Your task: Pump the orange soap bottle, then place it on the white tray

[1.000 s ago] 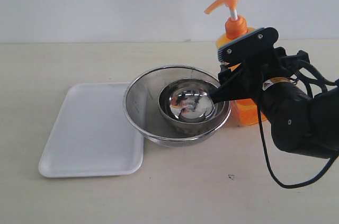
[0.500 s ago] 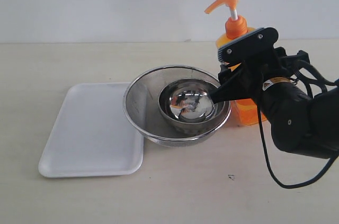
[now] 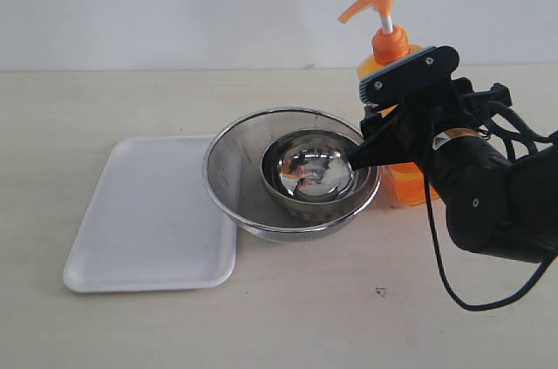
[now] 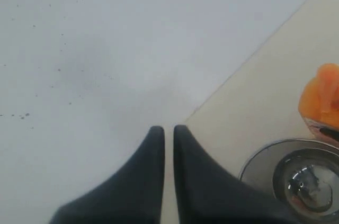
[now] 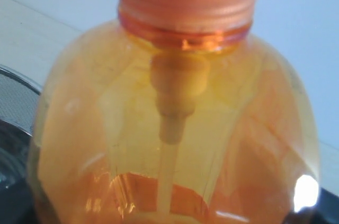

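Against the frame half a second earlier: almost nothing had changed. The pump head of the bottle (image 3: pixel 405 184) sat a trace further over, away from the bowls. The bowls, the tray and the arm were unmoved.

Right gripper (image 3: pixel 381 158): the fingers (image 5: pixel 11 205) were closed on the bottle's body, one at each flank. The bottle stood upright between them on the table (image 3: pixel 331 317), not on the tray. Its pump was up, with the white stem showing.

Left gripper (image 4: pixel 168 131): the fingers were nearly together, with only a thin slit between them, and held nothing. The bottle lay well beyond their tips, off to one side.

Materials and shapes:
- Bottle: translucent orange plastic with rounded shoulders, a ribbed orange collar and a pale dip tube visible through the wall. A glossy highlight sat near one right finger.
- Large bowl (image 3: pixel 228 168): round steel with a fine mesh wall and a bright rim. It was just beside the nearer right fingertip.
- Small bowl (image 3: pixel 309 173): polished steel with a mirror finish, nested inside the large one.
- Tray (image 3: pixel 148 212): flat, matte white and rectangular, with rounded corners and a low rim. It lay past the bowls, well apart from the right fingers.
- Table: pale, matte and plain.
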